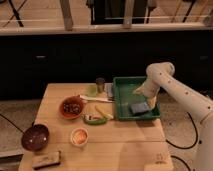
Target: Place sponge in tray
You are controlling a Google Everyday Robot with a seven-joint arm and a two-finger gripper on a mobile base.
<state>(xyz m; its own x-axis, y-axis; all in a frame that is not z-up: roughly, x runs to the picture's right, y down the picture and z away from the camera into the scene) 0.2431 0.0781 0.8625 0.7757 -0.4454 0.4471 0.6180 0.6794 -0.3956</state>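
Observation:
The green tray [123, 98] stands on the right part of the wooden table [125, 145]. The blue-grey sponge [139, 108] lies flat inside the tray, near its front right corner. My gripper [145, 96] hangs over the right half of the tray on the white arm, which comes in from the right. It is just above and behind the sponge. I cannot tell if it touches the sponge.
A brown bowl with food [72, 106] sits left of the tray. A dark bowl [35, 137] and a tan block [46, 160] are at the front left. A small orange bowl [79, 136], a can [100, 84] and yellow-green items [97, 116] lie mid-table.

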